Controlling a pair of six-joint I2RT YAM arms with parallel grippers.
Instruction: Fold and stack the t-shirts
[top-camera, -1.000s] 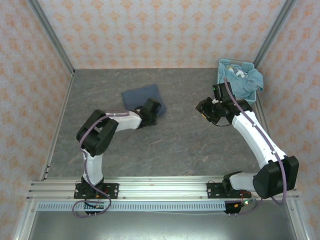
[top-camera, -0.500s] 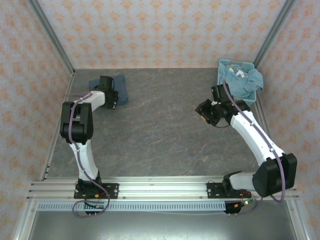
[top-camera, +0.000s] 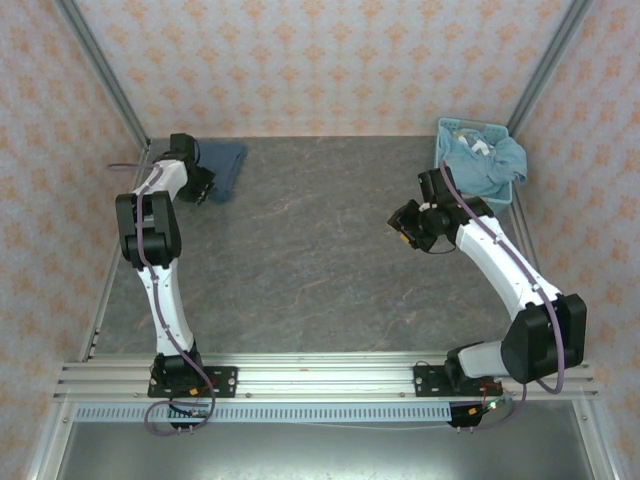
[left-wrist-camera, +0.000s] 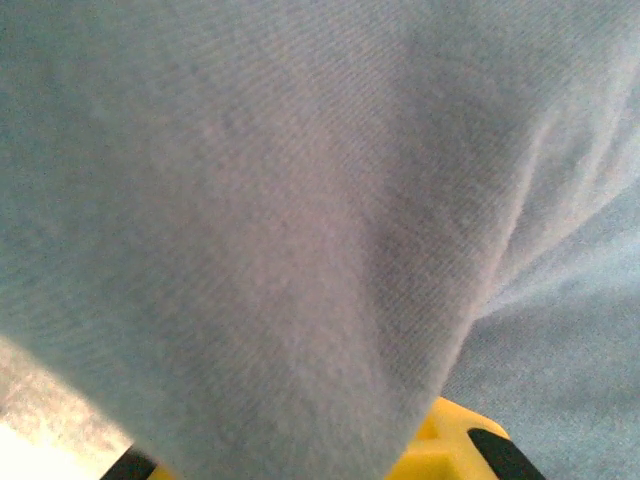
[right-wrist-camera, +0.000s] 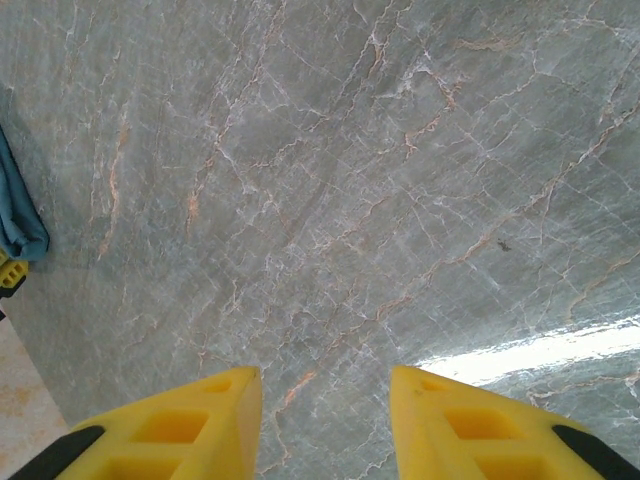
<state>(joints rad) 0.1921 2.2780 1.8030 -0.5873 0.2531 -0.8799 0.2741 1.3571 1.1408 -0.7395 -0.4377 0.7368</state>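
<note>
The dark slate-blue t-shirt (top-camera: 224, 166) was found at the tabletop's (top-camera: 300, 260) far-left corner against the left pincer (top-camera: 200, 183), whose state could not be told. The right pincer (right-wrist-camera: 325, 385) was held apart. Snagged cloth could be dragged askew.

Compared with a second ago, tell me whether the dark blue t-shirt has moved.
Yes. The dark slate-blue t-shirt has gone left and back, away from the light blue basket, into the far-left corner.

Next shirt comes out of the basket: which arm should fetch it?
Right. The right gripper is open and empty over bare table, close to the basket holding the light blue shirts. The left gripper is far off, at the dark shirt in the far-left corner.
</note>
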